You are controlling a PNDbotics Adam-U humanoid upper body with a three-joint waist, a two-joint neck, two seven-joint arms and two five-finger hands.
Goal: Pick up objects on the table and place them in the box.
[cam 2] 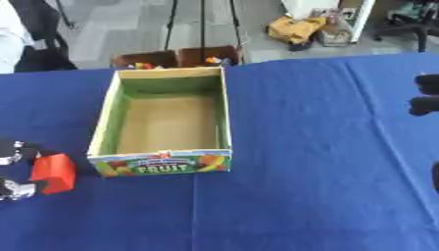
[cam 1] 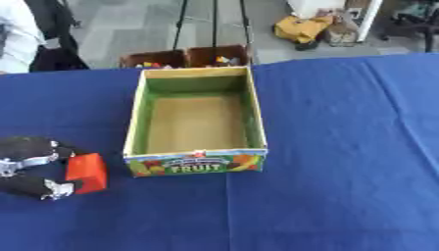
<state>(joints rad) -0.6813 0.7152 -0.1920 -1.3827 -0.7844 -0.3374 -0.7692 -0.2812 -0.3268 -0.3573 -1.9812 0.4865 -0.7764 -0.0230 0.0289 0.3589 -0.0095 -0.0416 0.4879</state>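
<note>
Left hand (cam 1: pixel 30 169) at the left edge, thumb and fingers pinched on one red block (cam 1: pixel 87 172), block low over the blue tablecloth (cam 1: pixel 343 147), just left of the box. One open cardboard box (cam 1: pixel 196 117), "FRUIT" on its front wall, green inner walls, nothing inside. Right hand (cam 2: pixel 425 100) shows only as dark fingertips at the right edge; can't tell its state. Beyond the table: grey floor, two brown bins (cam 1: pixel 187 57), tripod legs (cam 1: pixel 212 22), yellow bag (cam 1: pixel 302 28).
</note>
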